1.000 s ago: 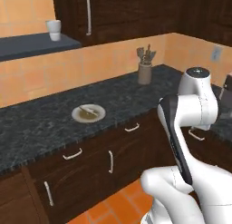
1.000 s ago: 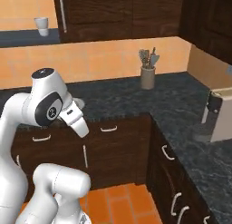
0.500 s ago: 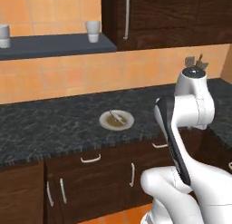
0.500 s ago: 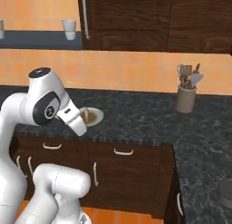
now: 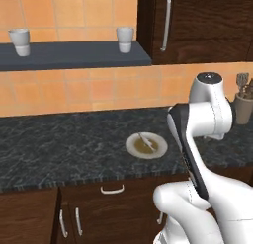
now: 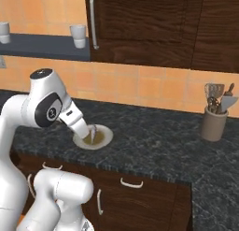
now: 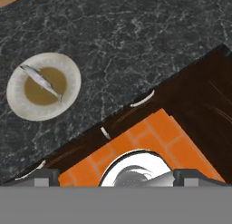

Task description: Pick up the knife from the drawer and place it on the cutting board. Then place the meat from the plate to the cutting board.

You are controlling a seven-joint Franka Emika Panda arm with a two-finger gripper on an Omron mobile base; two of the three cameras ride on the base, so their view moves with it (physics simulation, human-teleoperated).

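1. Risk of reaching early: the drawer [image 5: 112, 189] under the tabletop [image 5: 59, 149], just near-left of the plate [image 5: 146, 145], looks fully shut, with its curved silver handle flat against the dark front. The knife cannot be seen, so I judge it is inside. Any grab for it before the drawer is pulled out would fail.

2. Wrong pick is possible: the meat [image 7: 41, 81] lies on the plate in plain sight, a thin pale grey-white strip, slightly curved and about knife-length. Taking it first would break the order of the task, and its slim shape could be mistaken for a blade.

3. End effector [image 7: 117, 177] is spread wide and holds nothing; its dark tips sit at the bottom edge of the hand view, well above the floor and apart from the tabletop. From this height a descent onto the drawer handle could miss, since the handle is thin and sits close to the wood.

4. Cutting board is not something I can find in these views, so the drop spot is unknown. Carrying anything off before it is located could end with a misplaced item.

5. Plate itself is round, cream-white with a brownish-tan centre, standing near the tabletop's front edge; a careless arm sweep could push it off.

6. Cups [image 5: 124, 39] on the far shelf [image 5: 74, 54] and a utensil pot [image 6: 214, 123] at the right stand well apart.
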